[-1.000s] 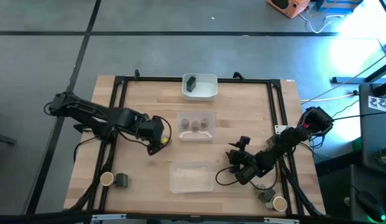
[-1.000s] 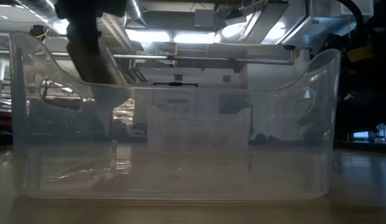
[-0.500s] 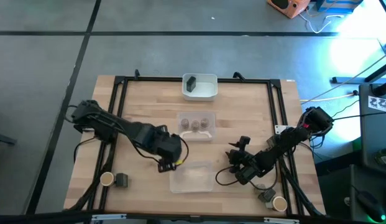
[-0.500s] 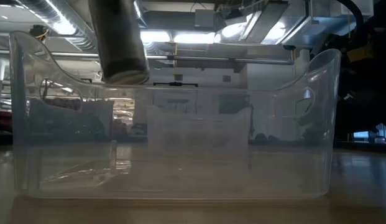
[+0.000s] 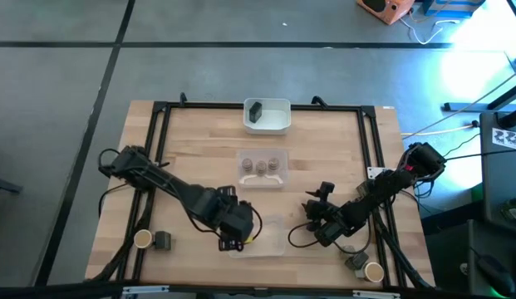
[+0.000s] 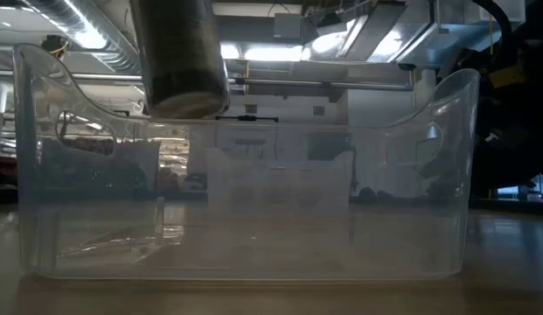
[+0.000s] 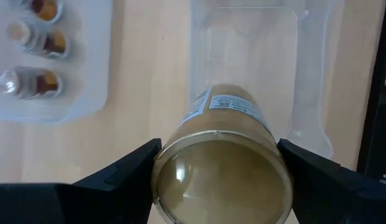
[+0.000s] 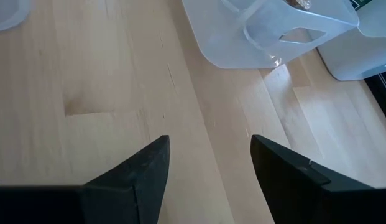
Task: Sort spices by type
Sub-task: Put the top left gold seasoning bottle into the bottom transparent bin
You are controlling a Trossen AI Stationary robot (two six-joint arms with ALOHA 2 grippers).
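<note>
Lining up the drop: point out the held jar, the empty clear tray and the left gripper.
Held jar (image 7: 220,165): left wrist view, its glass side.
Empty clear tray (image 7: 245,25): left wrist view, bare floor.
Left gripper (image 5: 233,236): high view, between fingertips.

On the wooden tabletop (image 5: 191,141), three small round jars (image 5: 262,165) sit in the clear middle tray (image 5: 262,179), between the white far tray (image 5: 278,124) and the clear near tray (image 5: 270,241).

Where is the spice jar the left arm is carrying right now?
In the high view, the left claw holds the tan jar over the left end of the empty clear tray, front centre of the table.
</note>
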